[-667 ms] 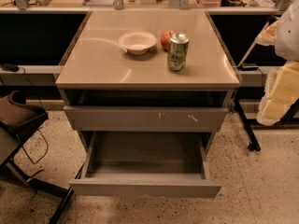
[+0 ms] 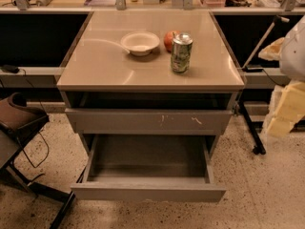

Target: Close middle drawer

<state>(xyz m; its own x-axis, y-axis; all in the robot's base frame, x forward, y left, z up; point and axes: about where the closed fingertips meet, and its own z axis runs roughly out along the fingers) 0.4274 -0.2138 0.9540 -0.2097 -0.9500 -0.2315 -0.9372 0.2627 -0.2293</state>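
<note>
The middle drawer (image 2: 147,192) stands pulled far out of the grey cabinet, its plain flat front towards me and its dark grey inside (image 2: 147,156) empty. Above it, the top front with white scratch marks (image 2: 190,121) sits slightly out from the cabinet. The lowest front is hidden under the open drawer. My gripper (image 2: 284,109) shows as cream-coloured parts at the right edge of the view. It is beside the cabinet's right side, apart from the drawer, with the white arm (image 2: 294,46) above it.
On the cabinet top (image 2: 95,66) stand a white bowl (image 2: 139,43), a red fruit (image 2: 168,40) and a green drink can (image 2: 181,52). A brown chair (image 2: 19,118) is at the left. A black stand (image 2: 250,128) is by the cabinet's right side. Speckled floor lies in front.
</note>
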